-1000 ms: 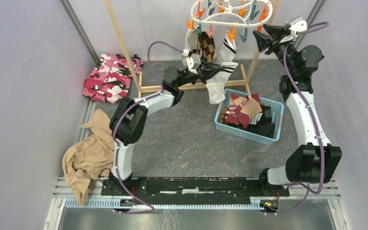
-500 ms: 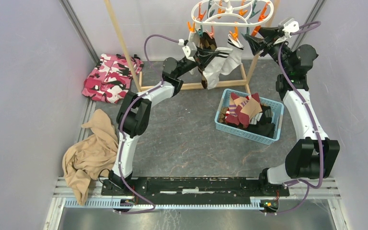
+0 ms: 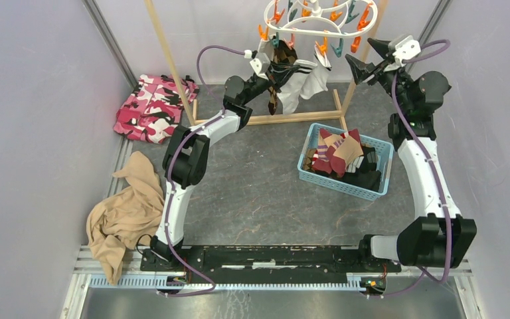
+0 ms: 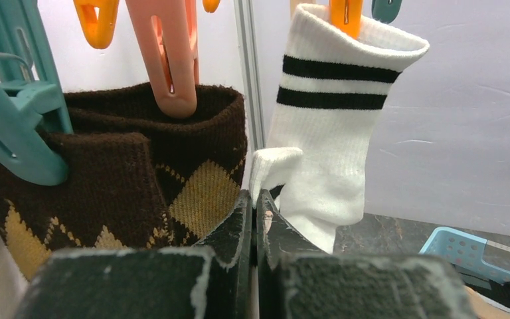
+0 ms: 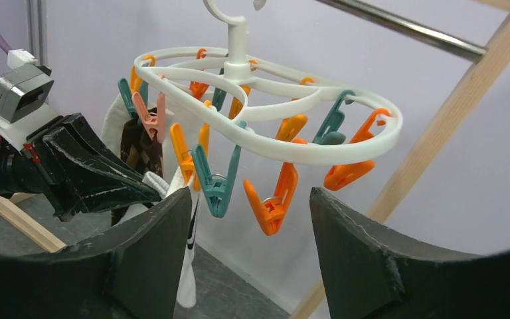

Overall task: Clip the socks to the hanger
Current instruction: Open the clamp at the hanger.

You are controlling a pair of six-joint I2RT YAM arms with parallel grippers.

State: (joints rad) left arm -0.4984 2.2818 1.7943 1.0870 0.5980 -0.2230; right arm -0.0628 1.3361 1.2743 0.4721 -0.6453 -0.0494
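The white hanger hangs from the wooden rack, with orange and teal clothespins; it also shows in the right wrist view. A brown argyle sock is clipped by a pink pin, and a second one by a teal pin. A white sock with dark stripes hangs from an orange pin. My left gripper is shut on another striped white sock, just under the pins. My right gripper is open and empty, facing the hanger's right side.
A blue basket on the floor holds maroon/tan socks and dark ones. The wooden rack's base lies under the hanger. A pink camouflage cloth lies at far left and a tan garment at near left.
My left gripper has moved with the white sock, in among the clipped socks under the hanger. My right gripper reached left toward the pins, then drew back to the right.
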